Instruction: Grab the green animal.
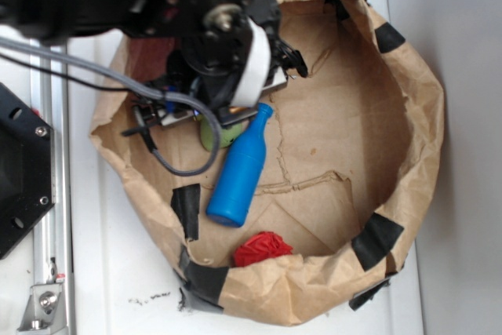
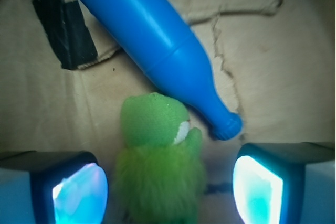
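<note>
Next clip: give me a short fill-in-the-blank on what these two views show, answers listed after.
1. In the wrist view the green animal sits ___ the two gripper fingers.
2. The blue bottle is lying on its ___.
3. Everything sits inside a brown ___ basin patched with black tape.
4. The red ball lies near the bottle's ___ end.

Answers: between; side; paper; base

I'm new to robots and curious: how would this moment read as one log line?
gripper: open, straddling green animal | contact: none visible | blue bottle: lying beside toy | grasp: not yet made
</note>
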Controlling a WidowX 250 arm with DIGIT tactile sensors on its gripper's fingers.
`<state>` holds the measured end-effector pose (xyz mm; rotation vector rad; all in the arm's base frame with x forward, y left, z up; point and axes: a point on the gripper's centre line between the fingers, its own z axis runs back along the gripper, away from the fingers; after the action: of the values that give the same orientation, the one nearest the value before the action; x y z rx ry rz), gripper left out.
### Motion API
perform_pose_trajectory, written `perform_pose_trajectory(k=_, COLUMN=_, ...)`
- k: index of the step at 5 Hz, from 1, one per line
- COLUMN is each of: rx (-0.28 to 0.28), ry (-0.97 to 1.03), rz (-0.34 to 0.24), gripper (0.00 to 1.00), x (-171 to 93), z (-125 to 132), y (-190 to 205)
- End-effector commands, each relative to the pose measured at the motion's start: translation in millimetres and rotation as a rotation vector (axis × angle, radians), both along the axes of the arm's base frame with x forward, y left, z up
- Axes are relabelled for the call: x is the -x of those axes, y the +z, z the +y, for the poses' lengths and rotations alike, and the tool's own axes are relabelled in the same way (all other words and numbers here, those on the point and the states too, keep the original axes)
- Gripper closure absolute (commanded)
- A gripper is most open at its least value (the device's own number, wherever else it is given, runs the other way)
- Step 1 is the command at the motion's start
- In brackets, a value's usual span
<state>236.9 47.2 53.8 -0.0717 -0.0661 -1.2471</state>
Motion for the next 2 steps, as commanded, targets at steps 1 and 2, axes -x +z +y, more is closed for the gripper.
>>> perform_pose_trajectory(k=1, rx=-0.054, ry=-0.02, rz=-0.027, gripper=0.0, x=-24.7, z=-5.6, y=-10.8)
perform_pose_trajectory(k=2, rx=-0.08, ry=-0.028, rz=0.001, gripper=0.0, x=-10.1, z=-11.8, y=-31.0)
